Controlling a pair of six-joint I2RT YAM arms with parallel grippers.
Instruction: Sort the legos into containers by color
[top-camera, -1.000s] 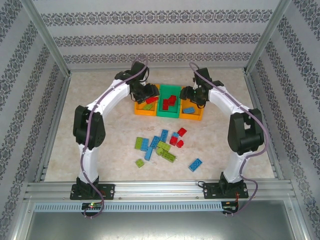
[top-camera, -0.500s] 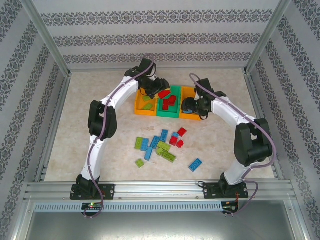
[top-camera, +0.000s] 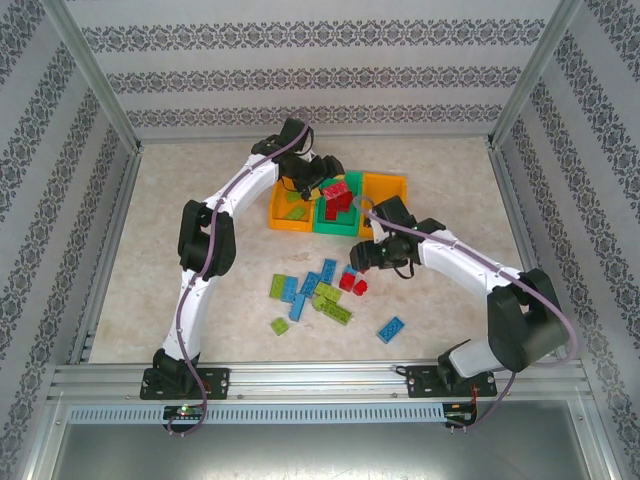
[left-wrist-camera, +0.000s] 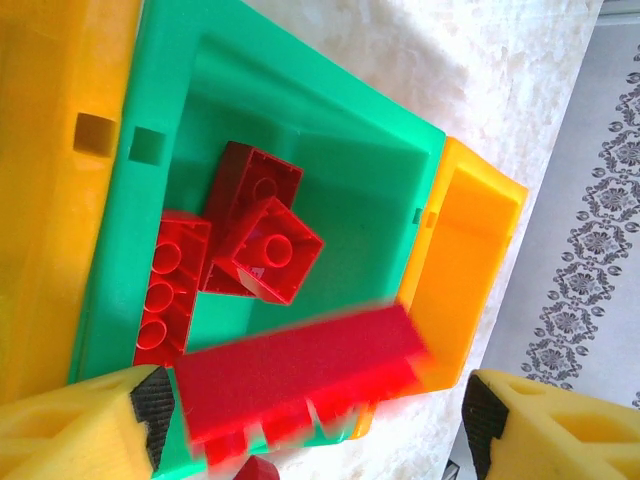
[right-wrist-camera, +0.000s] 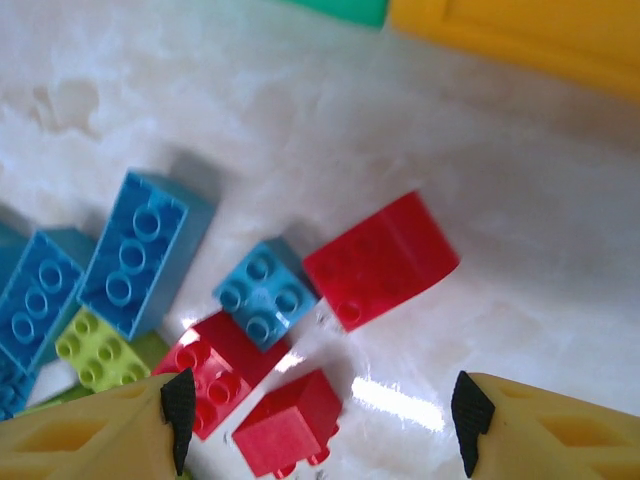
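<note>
My left fingers (top-camera: 321, 187) stood wide open over the green bin (left-wrist-camera: 360, 220), gripping nothing. A long red lego (left-wrist-camera: 300, 385), blurred, sat between the pads in the left wrist view. There was a clear gap at the right pad; its left end was just beside the left pad, and I could not tell if they touched. Under it in the green bin lay three more red legos (left-wrist-camera: 268, 248): one long along the wall, two squarish ones stacked crooked. Orange bins flanked the green bin, all three touching in a row. The left orange bin (top-camera: 282, 222) had something lime inside, and my right arm crossed the near corner of the right orange bin (top-camera: 388, 185).

My right fingers (top-camera: 358, 263) were wide open too, empty, hovering above the loose pile on the bench (top-camera: 460, 180) in front of the bins. Between the tips in the right wrist view, a small blue lego (right-wrist-camera: 262, 293) touched a tipped red lego (right-wrist-camera: 385, 262) and a studs-up red lego (right-wrist-camera: 210, 375). A third red lego (right-wrist-camera: 290, 425) was just beside. Left of those lay long blue legos (right-wrist-camera: 135, 255) side by side and a lime lego (right-wrist-camera: 95, 350). In the top view one stray blue lego (top-camera: 391, 328) lay apart to the right and one stray lime lego (top-camera: 280, 326) apart on the near left.

The bench was pale beige, marbled, glossy with glare. Wallpaper (top-camera: 320, 80) covered three sides, grey-white stripes with damask bands. Aluminium posts (top-camera: 93, 75) stood at the corners, and an aluminium rail (top-camera: 320, 380) ran along the near edge, carrying both arm bases.
</note>
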